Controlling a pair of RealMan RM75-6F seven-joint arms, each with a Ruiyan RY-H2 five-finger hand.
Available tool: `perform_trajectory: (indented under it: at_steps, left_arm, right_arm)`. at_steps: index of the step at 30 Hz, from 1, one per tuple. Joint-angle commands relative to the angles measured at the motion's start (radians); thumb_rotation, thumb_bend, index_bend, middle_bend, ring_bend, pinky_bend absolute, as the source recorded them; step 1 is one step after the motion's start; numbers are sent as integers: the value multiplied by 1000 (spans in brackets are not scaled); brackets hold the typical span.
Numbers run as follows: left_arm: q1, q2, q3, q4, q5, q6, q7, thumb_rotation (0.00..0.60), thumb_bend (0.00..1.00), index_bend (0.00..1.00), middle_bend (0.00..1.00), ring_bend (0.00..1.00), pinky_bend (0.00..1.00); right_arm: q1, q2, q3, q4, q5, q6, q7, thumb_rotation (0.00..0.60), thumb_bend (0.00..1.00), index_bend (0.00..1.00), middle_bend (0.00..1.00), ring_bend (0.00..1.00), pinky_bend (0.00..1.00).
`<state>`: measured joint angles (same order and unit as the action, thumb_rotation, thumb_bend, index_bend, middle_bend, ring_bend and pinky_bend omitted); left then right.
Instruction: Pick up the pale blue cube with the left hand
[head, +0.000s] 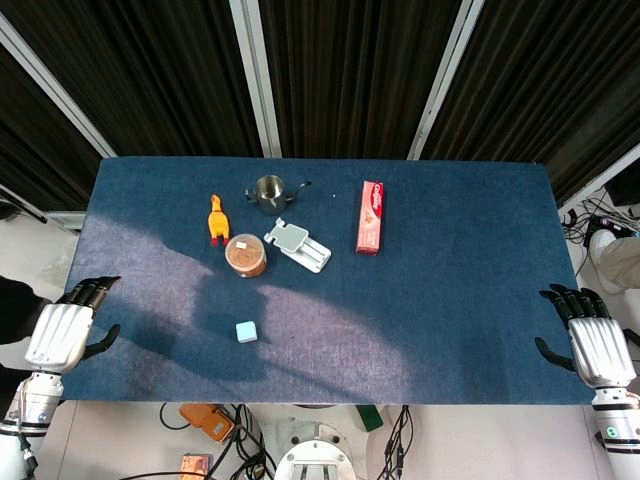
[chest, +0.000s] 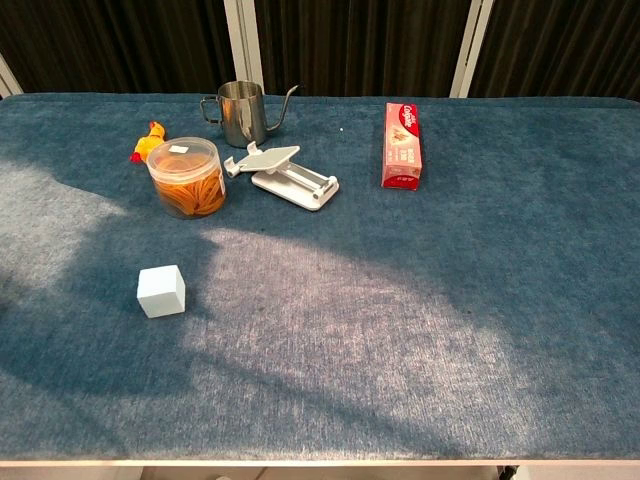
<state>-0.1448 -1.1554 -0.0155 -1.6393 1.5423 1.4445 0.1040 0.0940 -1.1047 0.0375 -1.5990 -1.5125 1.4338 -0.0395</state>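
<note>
The pale blue cube (head: 246, 331) (chest: 161, 291) rests alone on the blue table cloth, near the front edge and left of centre. My left hand (head: 66, 330) hangs at the table's left edge, well to the left of the cube, fingers apart and holding nothing. Over at the right edge my right hand (head: 593, 342) is likewise spread and holds nothing. Neither hand shows in the chest view.
Behind the cube stand a clear jar of orange contents (head: 245, 255) (chest: 186, 177), a yellow rubber chicken (head: 216, 218), a steel pitcher (head: 268, 192) (chest: 241, 111), a white folding stand (head: 297, 245) (chest: 285, 174) and a red box (head: 370, 216) (chest: 402, 145).
</note>
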Motion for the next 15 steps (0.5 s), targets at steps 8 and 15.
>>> perform_trajectory:
  at_steps: [8, 15]
  left_arm:
    - [1, 1, 0, -1, 3, 3, -2, 600, 289, 167, 186, 171, 403]
    - [-1, -1, 1, 0, 0, -2, 0, 600, 290, 167, 186, 171, 402]
  right_arm:
    - [0, -1, 0, 1, -2, 2, 0, 600, 392, 264, 221, 227, 175]
    - [-1, -1, 1, 1, 0, 2, 1, 600, 392, 264, 221, 227, 175]
